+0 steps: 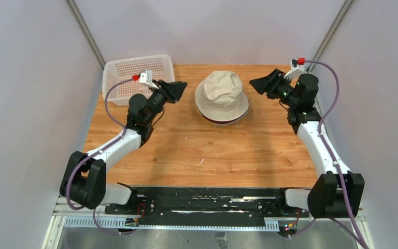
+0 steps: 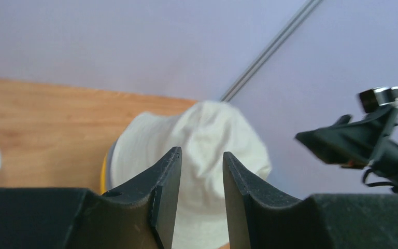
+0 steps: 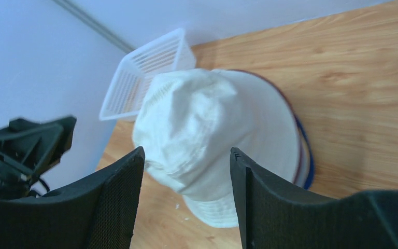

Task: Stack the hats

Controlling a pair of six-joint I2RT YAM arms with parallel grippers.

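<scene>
The beige hat (image 1: 222, 93) tops the hats stacked at mid-table, with a navy brim (image 3: 309, 161) and a yellow brim (image 2: 103, 174) showing beneath. My left gripper (image 2: 201, 155) and right gripper (image 3: 186, 153) stand spread and empty, flanking it. I judge the stacking done. I should retreat level, off the brims, minding the white basket (image 1: 134, 70) beside my left. The table (image 1: 197, 150) offers room nearer me.

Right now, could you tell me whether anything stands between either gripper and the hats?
Nothing visible does. The left gripper and right gripper, both open and empty, flank the stack, with only bare table between them and the beige hat on top. The basket sits at the far left corner.
</scene>
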